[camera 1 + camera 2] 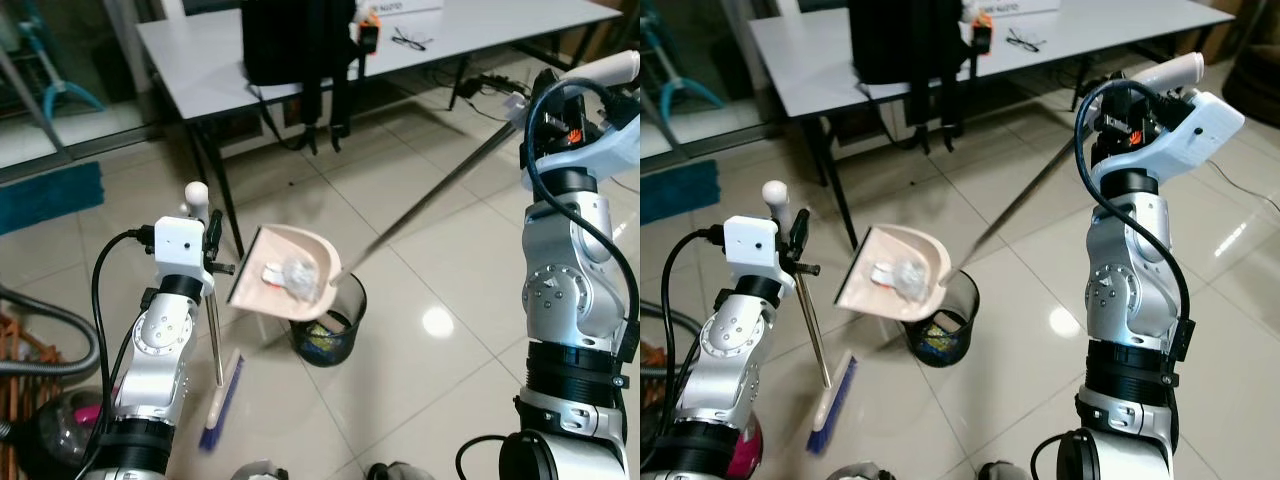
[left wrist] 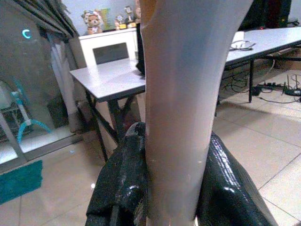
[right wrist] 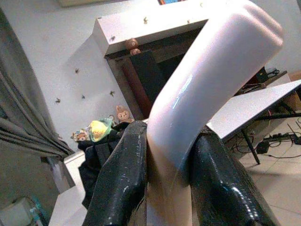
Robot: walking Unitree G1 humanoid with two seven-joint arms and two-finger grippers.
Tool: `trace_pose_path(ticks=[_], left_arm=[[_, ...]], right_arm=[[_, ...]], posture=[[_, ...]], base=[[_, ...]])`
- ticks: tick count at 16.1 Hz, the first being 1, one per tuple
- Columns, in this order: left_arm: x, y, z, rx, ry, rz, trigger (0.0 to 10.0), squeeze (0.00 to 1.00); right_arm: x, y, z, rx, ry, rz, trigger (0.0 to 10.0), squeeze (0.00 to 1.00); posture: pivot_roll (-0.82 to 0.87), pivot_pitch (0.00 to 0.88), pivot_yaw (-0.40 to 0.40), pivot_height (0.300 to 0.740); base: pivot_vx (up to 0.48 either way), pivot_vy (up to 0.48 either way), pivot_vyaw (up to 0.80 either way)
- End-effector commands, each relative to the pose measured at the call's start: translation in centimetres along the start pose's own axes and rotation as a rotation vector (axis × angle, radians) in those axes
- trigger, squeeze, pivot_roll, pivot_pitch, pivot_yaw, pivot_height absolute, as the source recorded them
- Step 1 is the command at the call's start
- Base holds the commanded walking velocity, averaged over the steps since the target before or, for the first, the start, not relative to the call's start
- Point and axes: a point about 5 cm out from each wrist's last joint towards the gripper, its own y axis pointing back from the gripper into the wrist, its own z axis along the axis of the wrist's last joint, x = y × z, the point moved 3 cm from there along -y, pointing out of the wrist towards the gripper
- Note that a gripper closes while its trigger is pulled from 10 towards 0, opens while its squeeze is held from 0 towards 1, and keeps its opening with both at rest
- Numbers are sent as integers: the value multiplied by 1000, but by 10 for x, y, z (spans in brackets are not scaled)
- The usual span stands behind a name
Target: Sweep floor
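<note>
The right gripper (image 3: 167, 155) clamps the dustpan's pale handle, holding the pink dustpan (image 1: 285, 272) tilted over the black mesh wastebasket (image 1: 330, 325). Crumpled scraps (image 1: 290, 275) sit in the smooth plastic scoop — tip unevenly and they miss the rim. The left gripper (image 2: 174, 169) clamps the broom (image 1: 218, 385), its blue bristles on glossy tile (image 1: 450, 260).

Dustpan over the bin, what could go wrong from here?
1. The dustpan hangs tilted above the black trash bin, and the crumpled scraps sit partly off the bin's side; a quick tip could drop them on the floor tiles.
2. The right gripper holds the long handle at its far end, so the pan may wobble.
3. The broom in the left gripper stands close to the bin and could knock it.
</note>
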Motion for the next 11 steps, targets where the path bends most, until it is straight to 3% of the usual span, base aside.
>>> trace_pose_path(ticks=[1, 7, 8, 10, 11], left_arm=[[1, -1, 3, -10, -7, -1, 10000, 0], [-1, -3, 2, -6, -8, -9, 10000, 0], [-1, -3, 2, -5, -10, -9, 10000, 0], [-1, -3, 1, -5, -15, -14, 10000, 0], [-2, -3, 1, -4, -17, -17, 10000, 0]], right_arm=[[1, -5, 17, -91, 0, -5, 10000, 0], [33, -9, 12, -162, 153, 207, 10000, 0], [40, -8, 8, -166, 180, 254, 10000, 0], [72, -1, -8, -183, 286, 457, 10000, 0], [77, 2, -11, -187, 305, 490, 10000, 0]], posture=[[16, 81, 35, 740], [16, 78, 38, 740], [17, 77, 38, 740], [18, 77, 37, 740], [18, 77, 37, 740]], base=[[0, 0, 0], [0, 0, 0], [0, 0, 0], [0, 0, 0], [0, 0, 0]])
